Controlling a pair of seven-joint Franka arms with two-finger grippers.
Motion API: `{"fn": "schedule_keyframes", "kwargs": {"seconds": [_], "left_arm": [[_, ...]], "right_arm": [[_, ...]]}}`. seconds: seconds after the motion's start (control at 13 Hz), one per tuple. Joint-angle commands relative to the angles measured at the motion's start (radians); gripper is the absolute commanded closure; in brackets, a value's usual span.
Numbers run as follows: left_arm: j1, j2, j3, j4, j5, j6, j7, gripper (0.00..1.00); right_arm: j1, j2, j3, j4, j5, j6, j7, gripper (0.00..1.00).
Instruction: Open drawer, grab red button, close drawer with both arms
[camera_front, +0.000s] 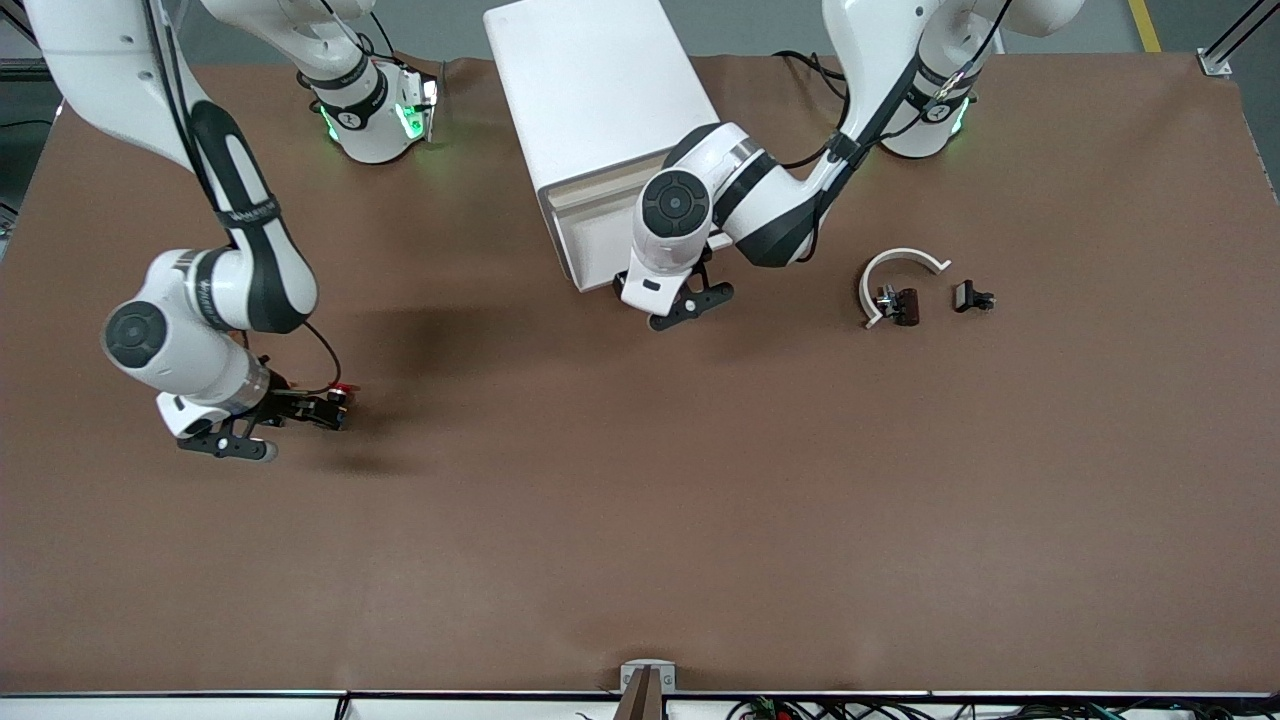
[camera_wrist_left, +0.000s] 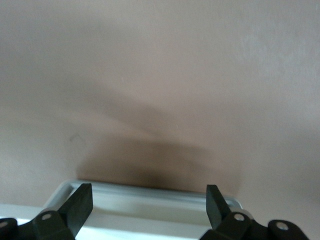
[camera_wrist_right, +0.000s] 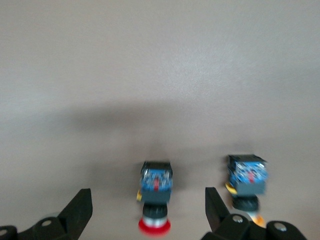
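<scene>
1. The right gripper (camera_wrist_right: 147, 210) hangs low over the bench (camera_front: 640, 520) toward the right arm's end, well apart from the white drawer cabinet (camera_front: 600, 130). Its jaws stand wide and released, holding nothing.
2. The button (camera_wrist_right: 156, 192) with the red cap lies on its side on the bench between those spread fingers, touching neither as far as the right wrist view shows. From the front it shows only as a red speck (camera_front: 343, 389) at the gripper's tip.
3. A like button with an orange-yellow cap (camera_wrist_right: 247, 186) lies just beside the red one, outside one finger.
4. The left gripper (camera_wrist_left: 149, 207) is at the cabinet's front, also released and empty, with the pale drawer edge (camera_wrist_left: 150, 197) straddled between its fingers. The drawer is still open.
5. Risks, as I judge them:
   - The left gripper may press off-centre and jam or skew the drawer.
   - A hard push could slide the whole cabinet along the bench.
   - As the right gripper lifts away, a finger could clip the red button and roll it.
   - That finger could also knock the orange-capped one.
</scene>
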Motion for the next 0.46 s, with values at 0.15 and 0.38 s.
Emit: {"fn": "schedule_keyframes", "kwargs": {"seconds": [0.15, 0.38], "left_arm": [[0.003, 0.002, -0.057, -0.014, -0.073, -0.046, -0.013, 0.00], [0.001, 0.007, -0.065, -0.016, -0.177, -0.048, -0.012, 0.00]], "right_arm": [[-0.030, -0.060, 0.015, 0.271, -0.018, -0.421, -0.022, 0.00], [-0.024, -0.061, 0.018, 0.481, -0.063, -0.668, -0.022, 0.00]]}}
